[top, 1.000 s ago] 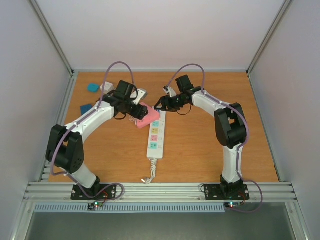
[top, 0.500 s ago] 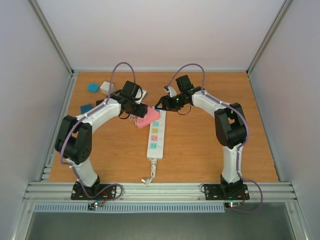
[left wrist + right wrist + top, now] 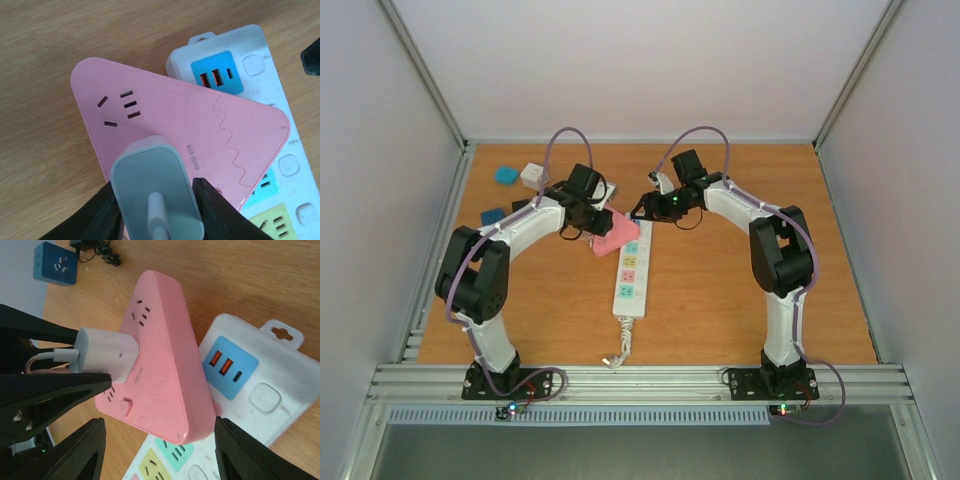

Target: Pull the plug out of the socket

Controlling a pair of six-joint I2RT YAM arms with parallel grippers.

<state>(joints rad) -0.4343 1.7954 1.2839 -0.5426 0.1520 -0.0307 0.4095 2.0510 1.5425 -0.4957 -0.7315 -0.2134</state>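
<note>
A pink triangular socket point(image 3: 613, 236) lies tilted over the far end of a long white power strip point(image 3: 629, 280). A white plug point(image 3: 155, 185) with a white cord sits in the pink socket's point(image 3: 200, 125) face. My left gripper point(image 3: 155, 184) is shut on the plug, one black finger pressed to each side. In the right wrist view the plug point(image 3: 105, 352) stands out from the socket point(image 3: 165, 365) between those fingers. My right gripper point(image 3: 160, 424) is open and straddles the socket's near corner. Its right finger is close to that corner and its left finger stands apart.
The strip point(image 3: 260, 385) shows a blue USB face and pastel outlets, with its short cord point(image 3: 620, 350) trailing toward the near edge. Two blue blocks point(image 3: 506, 175) point(image 3: 493, 216) and a white adapter point(image 3: 533, 175) lie at the back left. Walls enclose the table.
My left arm has swung in toward the pink socket and its jaws have closed from wide apart onto the white plug. The right arm and the socket have stayed put.
</note>
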